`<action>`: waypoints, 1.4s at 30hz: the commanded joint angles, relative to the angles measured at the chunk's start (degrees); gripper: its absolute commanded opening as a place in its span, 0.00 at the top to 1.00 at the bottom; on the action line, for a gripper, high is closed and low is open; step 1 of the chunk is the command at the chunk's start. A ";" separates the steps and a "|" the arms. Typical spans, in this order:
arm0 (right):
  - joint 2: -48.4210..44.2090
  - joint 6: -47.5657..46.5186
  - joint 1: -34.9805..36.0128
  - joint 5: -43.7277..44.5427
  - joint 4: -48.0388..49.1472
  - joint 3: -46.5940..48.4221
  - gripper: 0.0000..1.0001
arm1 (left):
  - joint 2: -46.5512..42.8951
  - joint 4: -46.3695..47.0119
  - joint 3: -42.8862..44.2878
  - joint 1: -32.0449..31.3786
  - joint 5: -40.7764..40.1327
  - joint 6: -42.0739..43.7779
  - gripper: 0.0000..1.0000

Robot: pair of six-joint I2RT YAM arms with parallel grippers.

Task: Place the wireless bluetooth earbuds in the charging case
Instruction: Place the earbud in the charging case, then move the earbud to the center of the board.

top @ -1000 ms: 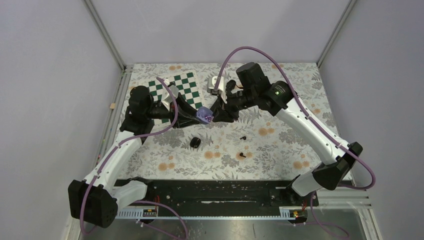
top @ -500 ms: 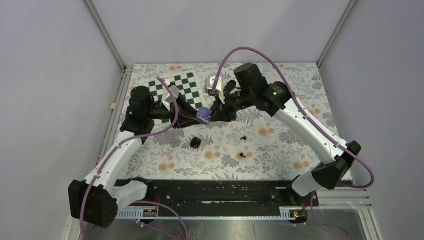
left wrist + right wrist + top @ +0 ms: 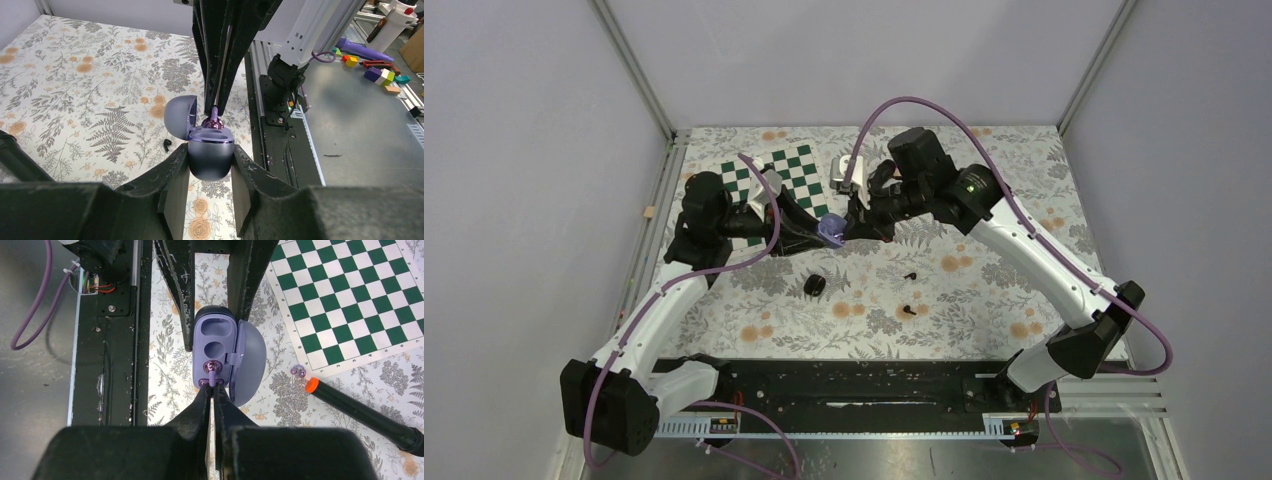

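Here, glossy stemmed earbud (image 3: pixel 211 370) atop smooth, rounded purple case (image 3: pixel 215 330).

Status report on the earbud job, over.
Left gripper shut on open case. Right gripper shut on purple bud, head at case slot. Second purple bud on table by marker. Nothing blocking.

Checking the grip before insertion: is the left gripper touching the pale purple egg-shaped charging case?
Touching. The left wrist view shows the left gripper with both fingers pressed against opposite sides of the open pale purple charging case, no gap.
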 commanded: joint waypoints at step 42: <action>4.41 17.20 -7.99 -10.00 10.21 -3.33 0.39 | -0.50 -44.53 12.03 0.87 -5.77 35.40 1.00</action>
